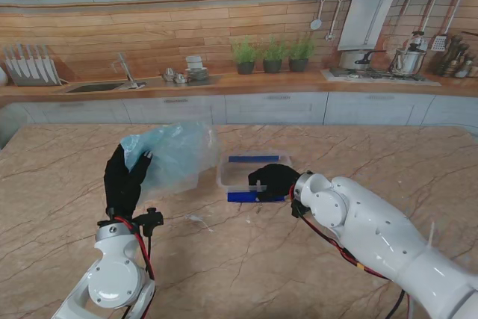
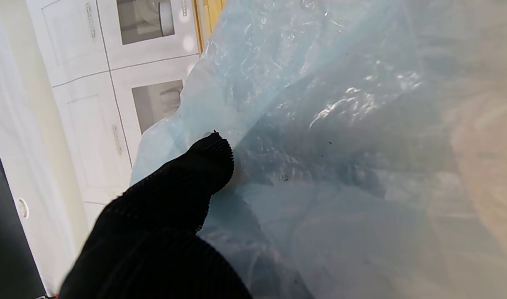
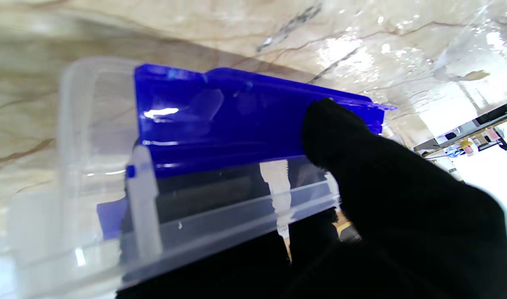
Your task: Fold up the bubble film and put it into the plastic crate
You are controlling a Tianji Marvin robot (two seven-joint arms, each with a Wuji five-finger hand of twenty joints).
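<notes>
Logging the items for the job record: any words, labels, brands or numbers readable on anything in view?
None readable.
Bubble film: plain, no print.
Plastic crate: clear walls and blue latches, no label visible.

Marble table (image 1: pixel 67 162), plastic crate (image 1: pixel 222 173) resting on it

Bright, even light in stand view, sharp throughout, soft sheen on marble table (image 1: pixel 246 259). Left wrist view hazy through bubble film (image 2: pixel 340 145), white glints on creases, far side washed out. Right wrist view motion-blurred, glare on plastic crate (image 3: pixel 162 112), window area blown out
</notes>
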